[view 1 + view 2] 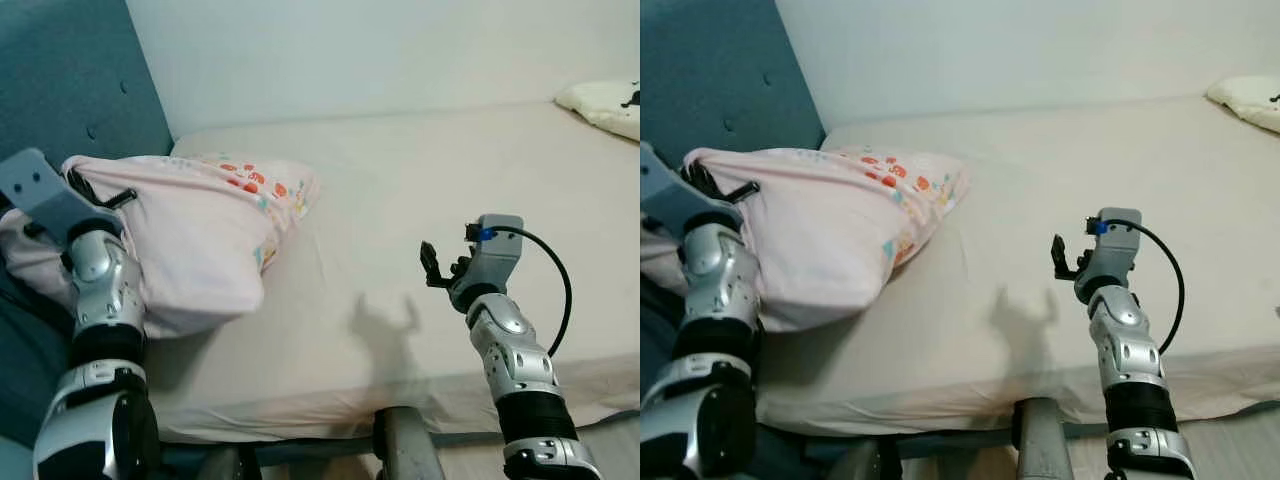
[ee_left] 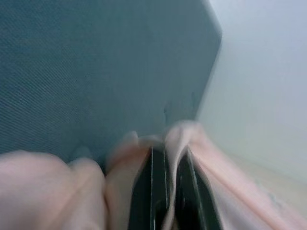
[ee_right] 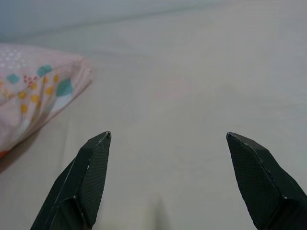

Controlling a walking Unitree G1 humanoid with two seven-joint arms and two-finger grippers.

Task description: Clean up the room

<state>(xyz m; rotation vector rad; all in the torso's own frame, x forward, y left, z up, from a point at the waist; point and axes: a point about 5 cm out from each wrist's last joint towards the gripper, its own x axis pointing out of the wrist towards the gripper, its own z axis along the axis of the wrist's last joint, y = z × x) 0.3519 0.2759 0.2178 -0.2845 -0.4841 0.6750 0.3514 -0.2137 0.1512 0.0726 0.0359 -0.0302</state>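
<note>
- Bed [image 1: 450, 170] fills most of what I see: a pale, bare sheet against a white wall [image 1: 350, 50], with a padded teal headboard [image 1: 60, 70] at my left. Its near edge shows at the bottom of my head views, with only a strip of floor beyond it, so I cannot tell what lies on the rest of the floor.
- Pillow [image 1: 200, 240], pink with small printed patches on one corner, lies at the head end of the bed, close to the headboard. I judge it is held there because tidying calls for it to sit square at the head of the bed.
- Left pincer [image 2: 170, 191] is clenched on a fold of the pillow's cloth; my wrist view shows the black fingers [image 2: 153, 196] pressed close with pink fabric bunched around them. How much cloth is caught I cannot tell, since the tips are buried and that picture is blurred.
- Right pincer [image 3: 168, 182] is released, fingers spread wide, hovering above the bare sheet well apart from the pillow. I judge it waits free to steady or smooth as needed. Its shadow falls on the sheet just beside it.
- Second pillow [image 1: 605, 105], white with a dark mark, sits at the far right corner of the bed, cut off by the picture's edge; what the mark is I cannot make out.
</note>
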